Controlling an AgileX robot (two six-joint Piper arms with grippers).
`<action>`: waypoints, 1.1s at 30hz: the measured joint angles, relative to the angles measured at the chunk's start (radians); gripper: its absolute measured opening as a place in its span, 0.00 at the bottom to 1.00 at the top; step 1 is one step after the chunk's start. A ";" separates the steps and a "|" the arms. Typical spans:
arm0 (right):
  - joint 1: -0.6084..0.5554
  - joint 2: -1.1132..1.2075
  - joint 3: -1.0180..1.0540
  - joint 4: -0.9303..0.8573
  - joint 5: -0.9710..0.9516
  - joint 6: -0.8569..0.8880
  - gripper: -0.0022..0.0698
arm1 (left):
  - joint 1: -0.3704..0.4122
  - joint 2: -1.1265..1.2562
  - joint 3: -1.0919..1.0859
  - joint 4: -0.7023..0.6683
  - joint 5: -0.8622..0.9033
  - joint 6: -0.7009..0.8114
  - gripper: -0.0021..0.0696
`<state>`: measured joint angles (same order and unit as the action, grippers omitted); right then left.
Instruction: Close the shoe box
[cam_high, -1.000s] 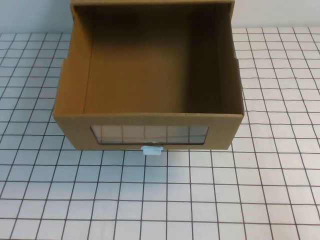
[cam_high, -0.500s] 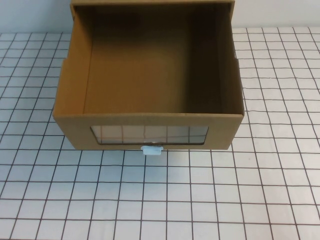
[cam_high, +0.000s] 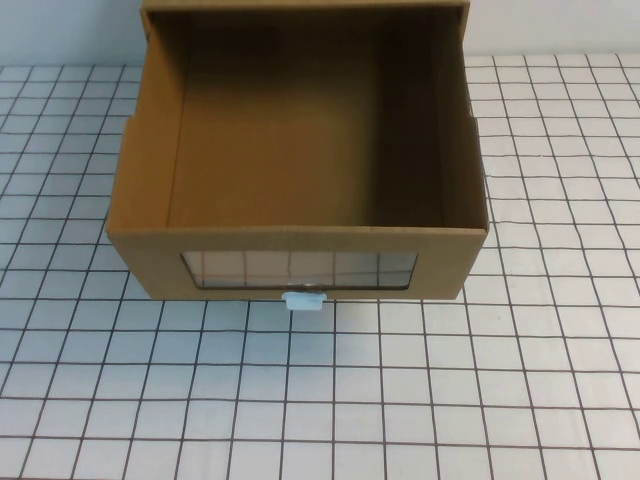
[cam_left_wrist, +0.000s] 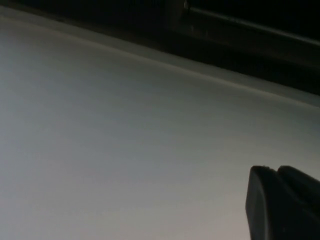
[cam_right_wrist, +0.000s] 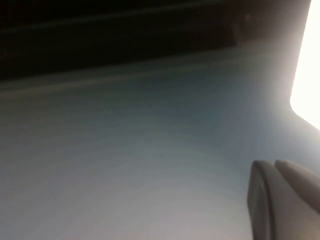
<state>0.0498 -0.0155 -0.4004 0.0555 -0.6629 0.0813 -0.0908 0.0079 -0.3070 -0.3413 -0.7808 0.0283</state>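
Your shoe box (cam_high: 298, 170) sits pulled open, and with the left gripper (cam_left_wrist: 285, 205) and right gripper (cam_right_wrist: 282, 200) both away from it, fingers closed, an off-centre push beside its white pull (cam_high: 303, 300) could skew and jam it.

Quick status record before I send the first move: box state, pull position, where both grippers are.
shoe box: drawer pulled out toward the robot, interior empty, top open
window: clear, on the front panel
white pull: below the window, untouched
table: white grid surface
left gripper: outside the high view, only a dark fingertip shows in its wrist view, away from the box
right gripper: outside the high view, likewise away from the box, moving
task: not yet started
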 joint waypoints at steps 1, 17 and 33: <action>0.000 0.007 -0.038 0.009 0.002 0.009 0.01 | 0.000 0.020 -0.043 -0.009 0.012 0.000 0.02; 0.000 0.526 -0.743 0.051 0.816 0.129 0.01 | 0.000 0.638 -0.810 -0.004 0.931 0.000 0.02; 0.000 1.022 -0.884 0.205 1.489 -0.019 0.01 | 0.000 1.157 -1.089 -0.063 1.333 0.161 0.02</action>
<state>0.0498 1.0061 -1.2849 0.2608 0.8262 0.0624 -0.0908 1.1645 -1.3959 -0.4038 0.5521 0.1890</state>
